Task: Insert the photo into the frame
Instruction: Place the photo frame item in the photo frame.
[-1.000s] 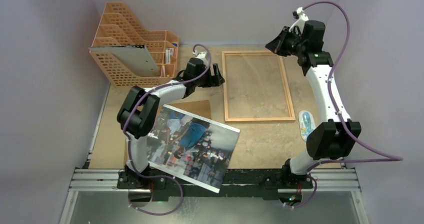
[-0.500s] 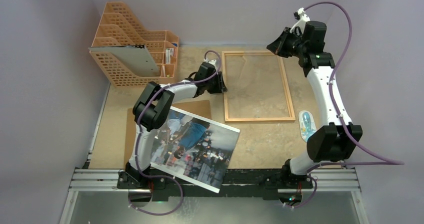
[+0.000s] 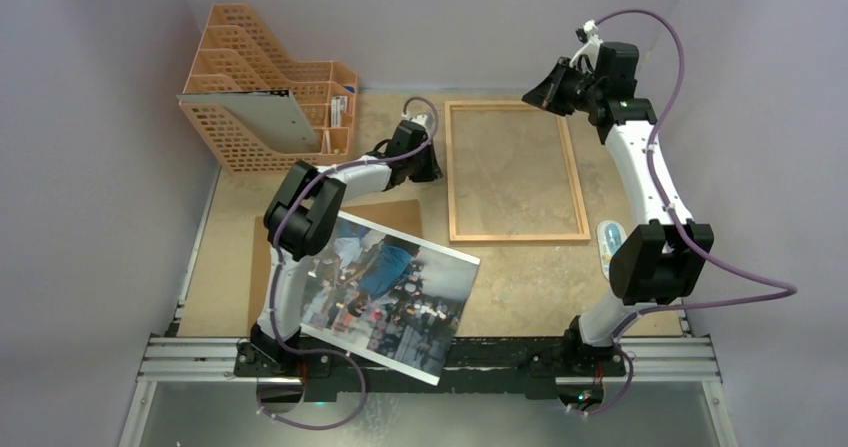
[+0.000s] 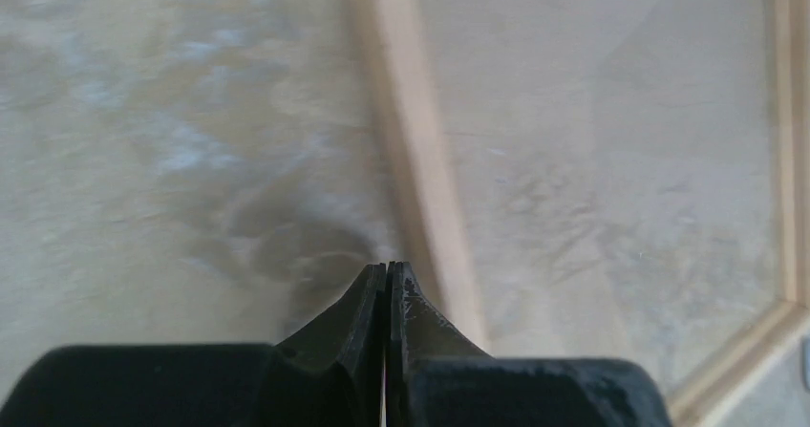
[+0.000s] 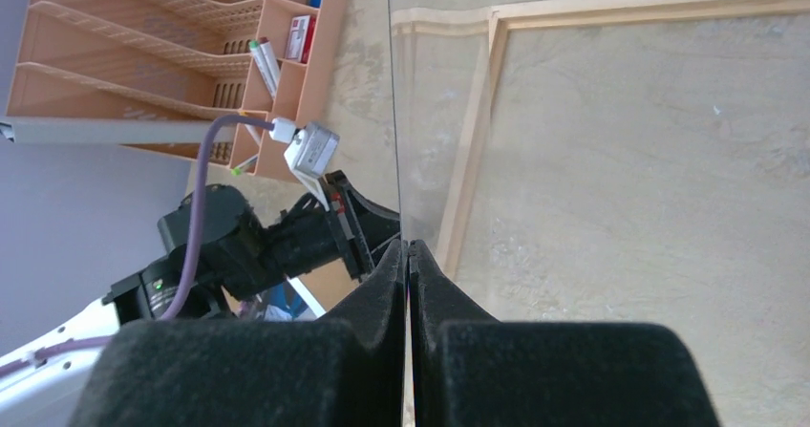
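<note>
When viewed from above, shows the left hand (image 4: 387,266) shut tight and empty, just beside the left rail of the frame (image 3: 515,236). Puts the frame flat on the desk (image 3: 230,257), at 3 o'clock of that hand. Finds the right hand (image 5: 409,247) at the frame's far right corner, pinched closed on the thin edge of the clear pane (image 5: 399,160). Places the photo (image 3: 390,292) well apart at 6 o'clock of the left hand, at the desk's near edge, partly over a brown panel (image 3: 395,212).

The top view sits high behind the arm bases, looking down over the whole tabletop (image 3: 520,287) and the frame (image 3: 516,237). The left wrist view is very close above the frame's left rail. The right wrist view looks from the frame's far end across to that same rail.
</note>
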You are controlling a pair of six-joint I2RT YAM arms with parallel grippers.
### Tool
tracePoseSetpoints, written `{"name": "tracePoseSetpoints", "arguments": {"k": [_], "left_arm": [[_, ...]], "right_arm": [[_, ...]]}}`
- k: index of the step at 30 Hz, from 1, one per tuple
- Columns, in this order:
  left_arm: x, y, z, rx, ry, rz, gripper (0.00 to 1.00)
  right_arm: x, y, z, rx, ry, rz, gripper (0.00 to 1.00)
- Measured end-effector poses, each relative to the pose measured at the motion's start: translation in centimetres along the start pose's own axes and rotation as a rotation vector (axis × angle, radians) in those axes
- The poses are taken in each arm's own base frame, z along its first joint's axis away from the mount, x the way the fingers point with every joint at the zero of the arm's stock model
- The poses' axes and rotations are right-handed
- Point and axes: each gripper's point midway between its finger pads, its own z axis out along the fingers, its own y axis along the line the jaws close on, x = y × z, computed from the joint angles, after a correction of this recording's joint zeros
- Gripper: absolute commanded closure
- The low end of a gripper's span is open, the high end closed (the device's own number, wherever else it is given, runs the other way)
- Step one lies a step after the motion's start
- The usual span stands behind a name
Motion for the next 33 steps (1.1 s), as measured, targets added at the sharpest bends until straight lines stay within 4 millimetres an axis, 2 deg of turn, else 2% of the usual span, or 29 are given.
{"name": "tracePoseSetpoints", "arguments": {"k": [3,6,14,17,20,24,29,33], "left_arm": [[0.3,2.5,-0.1,-0.035,0.011,-0.014,0.77],[-0.8,3.1,-0.2,-0.002,-0.007,-0.021,0.68],[-0.6,1.4,-0.4,0.093,0.015,-0.017,0.5],[-0.3,0.5,-0.2,0.119,0.019,-0.01,0.49],[-0.2,-0.4,0.4,0.119,0.019,0.01,0.51],[-0.4,-1.3,1.8,0.081,0.008,0.026,0.63],[-0.5,-0.5,2.2,0.004,0.002,0.018,0.79],[-0.6,-0.3,2.2,-0.02,0.001,0.007,0.86]], "right_arm": [[0.2,0.1,0.2,-0.011,0.011,0.016,1.0],[0.1,0.2,0.1,-0.013,0.008,0.018,1.0],[0.0,-0.1,0.2,0.002,0.001,0.018,1.0],[-0.1,-0.2,0.2,0.012,-0.003,0.019,1.0],[-0.3,-0.1,0.1,0.011,-0.007,0.02,1.0],[-0.4,0.0,0.1,0.009,-0.011,0.024,1.0],[-0.5,0.1,0.1,0.006,-0.014,0.026,1.0],[-0.7,0.5,0.1,-0.02,-0.023,0.015,1.0]]}}
